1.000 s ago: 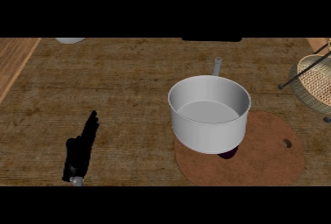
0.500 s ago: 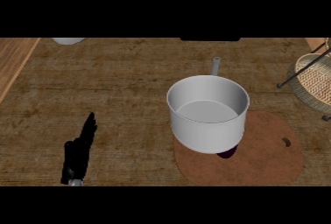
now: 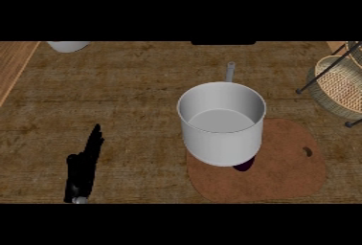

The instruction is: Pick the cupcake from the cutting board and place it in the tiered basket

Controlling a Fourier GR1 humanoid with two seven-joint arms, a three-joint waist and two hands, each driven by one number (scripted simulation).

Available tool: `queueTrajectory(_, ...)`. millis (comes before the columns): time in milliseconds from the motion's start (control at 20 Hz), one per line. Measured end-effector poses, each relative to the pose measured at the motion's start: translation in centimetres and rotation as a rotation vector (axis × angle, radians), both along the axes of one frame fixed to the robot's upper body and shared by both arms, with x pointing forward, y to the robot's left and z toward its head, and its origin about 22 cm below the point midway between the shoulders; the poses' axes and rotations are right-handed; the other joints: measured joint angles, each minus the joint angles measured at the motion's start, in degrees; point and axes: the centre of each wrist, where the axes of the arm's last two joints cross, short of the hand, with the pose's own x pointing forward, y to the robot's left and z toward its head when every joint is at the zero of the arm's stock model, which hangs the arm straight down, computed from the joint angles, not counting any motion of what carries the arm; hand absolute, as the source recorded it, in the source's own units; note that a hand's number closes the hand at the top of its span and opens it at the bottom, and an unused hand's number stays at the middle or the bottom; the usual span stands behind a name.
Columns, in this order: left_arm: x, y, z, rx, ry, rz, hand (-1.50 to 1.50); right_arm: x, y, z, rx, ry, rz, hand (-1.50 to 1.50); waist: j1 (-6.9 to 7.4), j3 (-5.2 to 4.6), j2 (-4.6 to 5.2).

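Observation:
A brown rounded cutting board [image 3: 283, 167] lies at the lower right of the counter. A tall grey pot [image 3: 221, 123] with a thin handle pointing away stands over the board's left part. Just below the pot's base a small dark purple bit [image 3: 244, 166] peeks out, probably the cupcake; the rest of it is hidden. The wicker tiered basket [image 3: 339, 86] on a black wire frame sits at the right edge. My left hand [image 3: 83, 167] rests at the lower left, edge-on, fingers straight and pointing up, far from the board. My right hand does not show.
A pale bowl [image 3: 67, 46] is cut off by the top edge at the upper left. A lighter wooden strip [image 3: 14, 67] runs along the left side. A dark object [image 3: 222, 42] sits at the top centre edge.

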Motion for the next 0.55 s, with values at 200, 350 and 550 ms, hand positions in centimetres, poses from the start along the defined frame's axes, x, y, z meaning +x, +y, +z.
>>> queueTrajectory(200,-0.8,0.8,-0.1,0.004,0.004,0.021,0.0,-6.2,-3.0,0.4,0.021,-0.009,-0.017,-1.5,-1.01,0.03,-0.26)
queueTrajectory(350,-0.9,0.9,-0.3,0.008,0.002,0.028,0.0,-10.6,-4.5,-0.2,0.029,-0.003,-0.014,-1.5,-1.42,0.07,-0.31)
queueTrajectory(550,-1.2,1.4,-0.4,0.007,-0.001,0.033,0.0,-15.7,-5.6,0.2,0.031,-0.001,0.027,-1.5,-1.88,0.11,-0.42)
